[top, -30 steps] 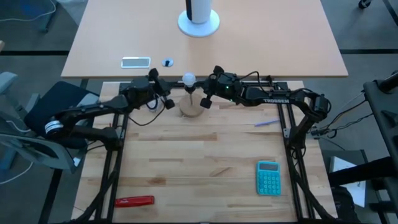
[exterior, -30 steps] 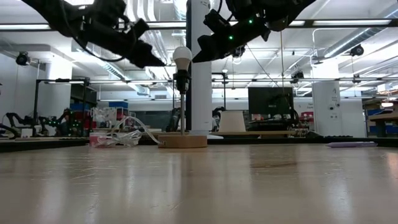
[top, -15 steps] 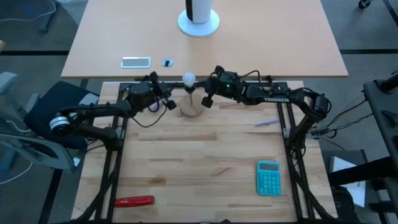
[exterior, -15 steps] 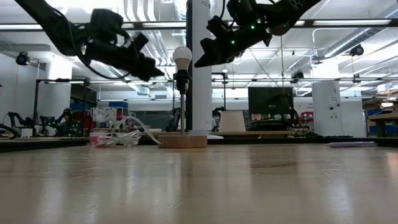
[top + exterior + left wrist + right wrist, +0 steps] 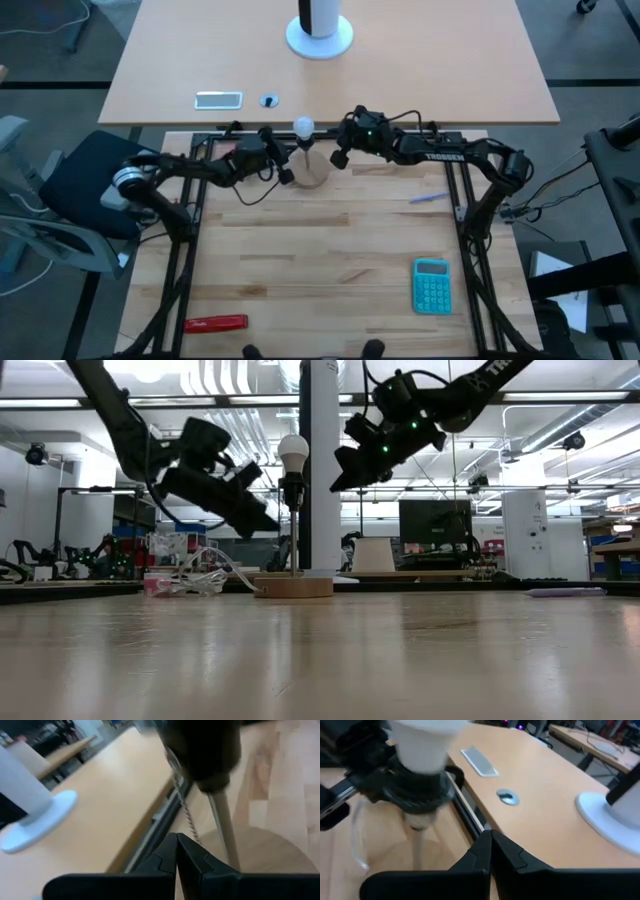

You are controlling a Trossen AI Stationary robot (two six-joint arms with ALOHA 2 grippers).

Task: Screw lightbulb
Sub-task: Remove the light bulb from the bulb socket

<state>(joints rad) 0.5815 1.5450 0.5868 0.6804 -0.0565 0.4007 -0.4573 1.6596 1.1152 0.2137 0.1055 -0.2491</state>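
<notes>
At the table's far edge, near its middle, the lightbulb [image 5: 303, 127] sits upright in a dark socket [image 5: 292, 491] atop a thin rod rising from the wooden disc [image 5: 311, 173]. Both grippers hang beside it and neither touches it: the left gripper [image 5: 285, 176] is low on the bulb's left, angled down toward the disc, jaws pressed together and empty; the right gripper [image 5: 340, 158] is up on the bulb's right, jaws likewise together on nothing. From the right wrist the bulb [image 5: 425, 745] looms close above its socket. Clear crumpled plastic [image 5: 190, 575] lies on the table left of the disc. Near the right edge lies a teal calculator [image 5: 432, 284], with a pale pen [image 5: 425, 198] farther back, and a red tool [image 5: 216, 323] lies at the near left corner.
</notes>
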